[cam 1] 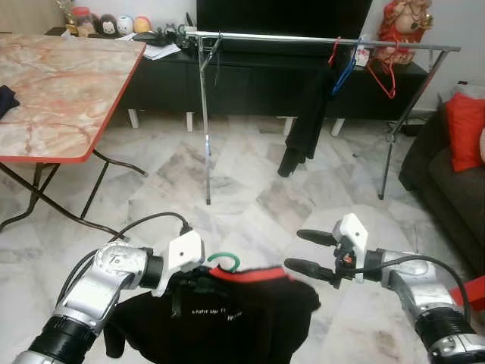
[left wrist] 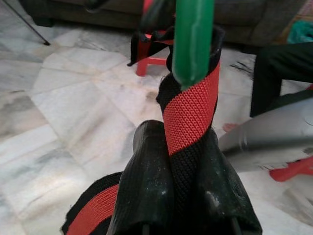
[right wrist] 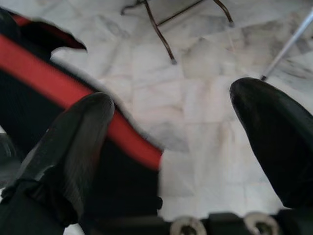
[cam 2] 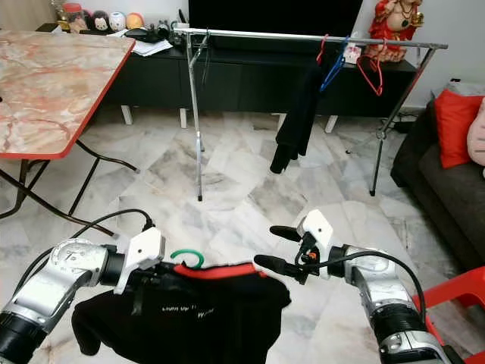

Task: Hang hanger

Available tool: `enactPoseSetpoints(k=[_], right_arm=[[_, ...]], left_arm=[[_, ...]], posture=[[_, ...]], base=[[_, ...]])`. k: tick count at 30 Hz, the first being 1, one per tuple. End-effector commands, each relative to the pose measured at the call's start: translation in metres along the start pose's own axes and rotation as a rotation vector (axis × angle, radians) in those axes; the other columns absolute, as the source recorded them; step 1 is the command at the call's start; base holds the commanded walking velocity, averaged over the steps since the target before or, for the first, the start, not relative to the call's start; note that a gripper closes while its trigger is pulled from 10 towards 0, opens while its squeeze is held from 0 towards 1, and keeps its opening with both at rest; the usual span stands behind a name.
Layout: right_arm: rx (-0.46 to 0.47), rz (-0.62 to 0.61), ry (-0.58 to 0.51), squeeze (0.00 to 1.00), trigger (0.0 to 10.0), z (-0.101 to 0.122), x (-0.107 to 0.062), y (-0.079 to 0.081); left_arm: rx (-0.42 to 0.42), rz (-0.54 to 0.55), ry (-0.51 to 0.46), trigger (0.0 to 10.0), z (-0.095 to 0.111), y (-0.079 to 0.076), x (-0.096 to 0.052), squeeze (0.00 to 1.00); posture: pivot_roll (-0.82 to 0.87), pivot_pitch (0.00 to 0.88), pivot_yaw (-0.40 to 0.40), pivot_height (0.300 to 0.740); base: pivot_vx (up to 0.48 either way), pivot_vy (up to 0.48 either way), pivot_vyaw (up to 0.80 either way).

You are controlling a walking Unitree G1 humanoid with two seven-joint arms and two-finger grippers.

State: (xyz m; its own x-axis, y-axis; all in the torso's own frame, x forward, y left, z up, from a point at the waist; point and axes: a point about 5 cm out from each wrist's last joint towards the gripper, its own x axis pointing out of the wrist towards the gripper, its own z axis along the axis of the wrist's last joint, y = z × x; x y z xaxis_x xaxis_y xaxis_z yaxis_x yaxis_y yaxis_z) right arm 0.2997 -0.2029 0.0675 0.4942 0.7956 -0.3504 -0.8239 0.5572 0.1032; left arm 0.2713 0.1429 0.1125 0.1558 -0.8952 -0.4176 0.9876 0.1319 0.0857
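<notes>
Low in front, the left gripper (left wrist: 178,196) pinches the black garment with a red collar (cam 1: 227,311) on its green plastic hanger (cam 1: 225,262); beside it the right gripper (cam 1: 301,251) gapes empty, with the chrome clothes rail (cam 1: 318,39) far beyond.

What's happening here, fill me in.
The left gripper is clamped on a green hanger carrying a black garment with red trim, held low over the marble floor. The right gripper is open beside it. The clothes rack stands ahead, across the room, with other hangers on it.
</notes>
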Motion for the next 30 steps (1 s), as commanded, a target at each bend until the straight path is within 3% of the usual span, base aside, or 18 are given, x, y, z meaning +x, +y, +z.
enactPoseSetpoints(k=[1, 7, 8, 10, 11, 19, 28, 30], right_arm=[[-0.034, -0.039, 0.044, 0.00, 10.0, -0.003, 0.001, -0.002], [-0.068, 0.030, 0.040, 0.00, 10.0, 0.004, 0.008, 0.003], [-0.081, 0.041, 0.045, 0.00, 10.0, 0.007, 0.009, 0.002], [-0.088, 0.046, 0.046, 0.00, 10.0, 0.009, 0.009, 0.001], [-0.104, 0.066, 0.040, 0.00, 10.0, 0.013, 0.010, 0.000], [-0.127, 0.333, 0.054, 0.00, 10.0, 0.021, 0.010, 0.016], [-0.128, 0.563, 0.155, 0.00, 10.0, 0.007, 0.005, 0.033], [-0.130, 0.565, 0.171, 0.00, 10.0, 0.005, 0.005, 0.034]], left_arm=[[0.053, -0.017, 0.035, 10.0, 0.004, 0.001, 0.004, 0.00], [0.159, -0.154, 0.195, 10.0, -0.005, -0.013, 0.006, 0.00], [0.222, -0.180, 0.290, 10.0, -0.012, -0.013, 0.004, 0.00], [0.249, -0.191, 0.332, 10.0, -0.015, -0.014, 0.003, 0.00], [0.318, -0.199, 0.417, 10.0, -0.021, -0.012, 0.002, 0.00], [0.453, -0.186, 0.414, 10.0, -0.007, -0.007, 0.011, 0.00], [0.499, -0.216, 0.396, 10.0, -0.001, -0.009, 0.016, 0.00], [0.506, -0.223, 0.403, 10.0, -0.001, -0.010, 0.015, 0.00]], posture=[[-0.03, 0.000, -0.117, 0.740], [-0.03, 0.000, -0.117, 0.740], [-0.03, 0.000, -0.117, 0.740], [-0.03, 0.000, -0.119, 0.740], [-0.03, 0.000, -0.120, 0.740], [-0.02, 0.000, -0.122, 0.740], [-0.01, 0.000, -0.127, 0.740], [-0.01, 0.000, -0.127, 0.740]], base=[[0.000, 0.000, 0.00], [0.000, 0.000, 0.00], [0.000, 0.000, 0.00], [0.000, 0.000, 0.00], [0.000, 0.000, 0.00], [0.000, 0.000, 0.00], [0.000, 0.000, 0.00], [0.000, 0.000, 0.00]])
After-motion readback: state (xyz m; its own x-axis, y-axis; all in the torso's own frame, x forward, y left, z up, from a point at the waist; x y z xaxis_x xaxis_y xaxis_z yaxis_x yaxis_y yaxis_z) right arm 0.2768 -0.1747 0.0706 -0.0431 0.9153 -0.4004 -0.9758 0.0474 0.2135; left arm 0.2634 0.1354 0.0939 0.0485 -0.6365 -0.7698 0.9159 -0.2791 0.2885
